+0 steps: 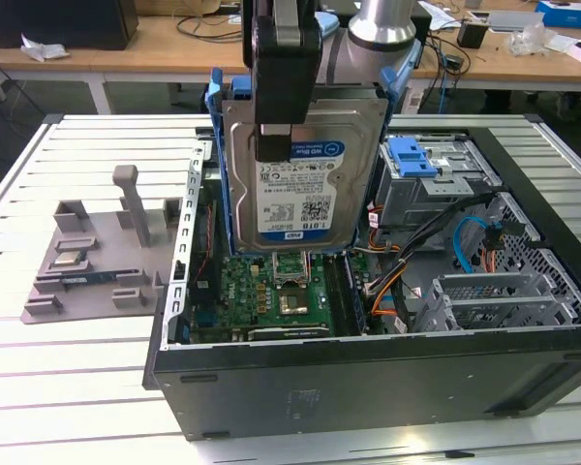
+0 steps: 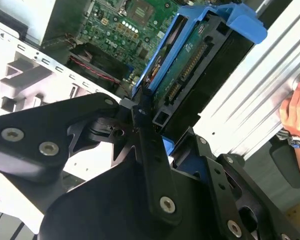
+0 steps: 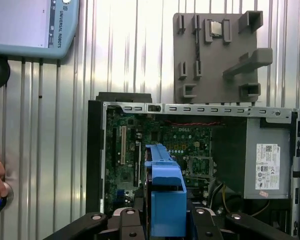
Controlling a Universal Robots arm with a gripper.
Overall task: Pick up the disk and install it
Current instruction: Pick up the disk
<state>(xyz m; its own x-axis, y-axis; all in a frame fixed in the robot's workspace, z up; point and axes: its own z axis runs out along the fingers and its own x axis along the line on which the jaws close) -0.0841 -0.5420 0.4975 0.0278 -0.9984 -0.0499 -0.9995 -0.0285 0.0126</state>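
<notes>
Silver-grey disk (image 1: 308,167), blue bracket (image 1: 216,126), white-blue label (image 1: 300,203)

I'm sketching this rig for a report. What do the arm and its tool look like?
The tool is matte black: a boxy body in the exterior view, and flat, angular link bars pinned with silver screw heads in both wrist views. Its fingers are narrow black bars. The arm is a round, silver-grey tube.
</notes>
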